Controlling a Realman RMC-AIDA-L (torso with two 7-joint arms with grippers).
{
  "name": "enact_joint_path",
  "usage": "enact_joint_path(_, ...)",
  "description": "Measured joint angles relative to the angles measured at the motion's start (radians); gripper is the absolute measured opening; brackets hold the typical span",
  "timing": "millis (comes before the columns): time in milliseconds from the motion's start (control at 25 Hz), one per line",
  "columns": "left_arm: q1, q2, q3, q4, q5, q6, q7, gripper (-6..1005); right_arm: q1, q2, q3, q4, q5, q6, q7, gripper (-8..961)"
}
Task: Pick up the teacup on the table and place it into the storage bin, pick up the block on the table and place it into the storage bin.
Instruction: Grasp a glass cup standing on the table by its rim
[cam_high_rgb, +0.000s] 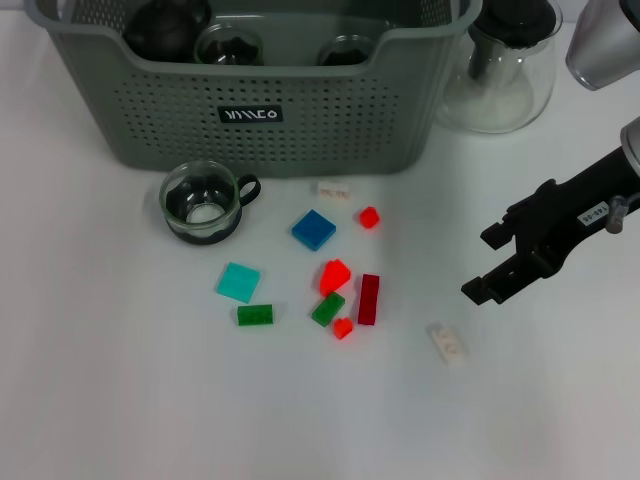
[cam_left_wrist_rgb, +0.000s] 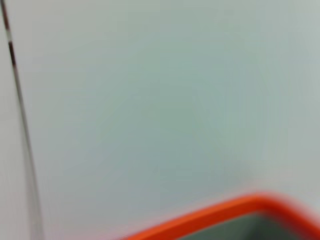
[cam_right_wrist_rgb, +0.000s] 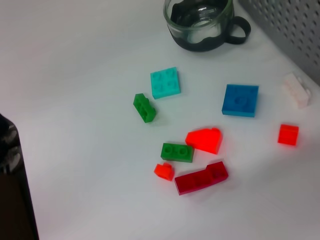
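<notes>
A clear glass teacup (cam_high_rgb: 205, 203) with a black handle stands upright on the white table, just in front of the storage bin (cam_high_rgb: 330, 120). The right wrist view shows the teacup (cam_right_wrist_rgb: 202, 22) too. Several blocks lie scattered to its right: a blue block (cam_high_rgb: 314, 229), a teal block (cam_high_rgb: 238, 282), two green ones, several red ones and two white ones. My right gripper (cam_high_rgb: 487, 265) hovers open and empty to the right of the blocks, close to a white block (cam_high_rgb: 448, 343). The left gripper is out of view.
A glass teapot (cam_high_rgb: 500, 70) with a black lid stands right of the bin. Glass cups (cam_high_rgb: 228, 45) sit inside the bin. In the left wrist view only a pale surface and an orange edge (cam_left_wrist_rgb: 225, 212) show.
</notes>
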Motion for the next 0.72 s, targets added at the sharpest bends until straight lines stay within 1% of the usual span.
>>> enact_joint_path(40,0.053,0.004,-0.045,0.047,-0.181,0.077,0.092,684,0.000,-0.001,0.001,0.001,0.000,0.000,0.000,897)
enact_joint_path(80,0.072,0.004,-0.075,0.057,-0.262,0.125,0.145,684,-0.001,-0.001,0.002,0.002,0.000,0.000,0.000,897)
enact_joint_path(160,0.072,0.004,-0.075,0.057,-0.262,0.125,0.145,683,-0.001,-0.002,0.004,0.003,0.000,0.000,0.000,897)
enact_joint_path(200,0.104,0.003,-0.137,0.064,-0.392,0.248,0.257,682,-0.001,-0.002,0.004,0.004,0.000,0.002,-0.001,896)
enact_joint_path(240,0.121,0.001,-0.184,0.063,-0.456,0.378,0.348,682,-0.001,-0.002,0.005,0.004,0.000,0.002,-0.001,896)
enact_joint_path(280,0.124,0.001,-0.191,0.063,-0.461,0.402,0.366,682,-0.002,-0.001,0.006,0.005,0.000,0.004,-0.002,896)
enact_joint_path(360,0.141,0.000,-0.211,0.065,-0.465,0.522,0.437,681,-0.003,-0.001,0.007,0.007,0.000,0.007,-0.002,896)
enact_joint_path(440,0.167,0.000,-0.210,0.069,-0.461,0.626,0.497,680,-0.006,-0.001,0.008,0.008,0.000,0.015,-0.002,896)
enact_joint_path(520,0.192,0.000,-0.204,0.070,-0.457,0.701,0.543,679,-0.011,0.000,0.008,0.009,0.000,0.021,-0.002,896)
enact_joint_path(600,0.222,-0.003,-0.182,0.080,-0.436,0.746,0.583,678,-0.015,0.001,0.009,0.010,0.000,0.024,-0.002,896)
enact_joint_path(720,0.271,-0.021,-0.128,0.111,-0.352,0.757,0.657,677,-0.020,0.002,0.009,0.012,0.000,0.030,-0.001,896)
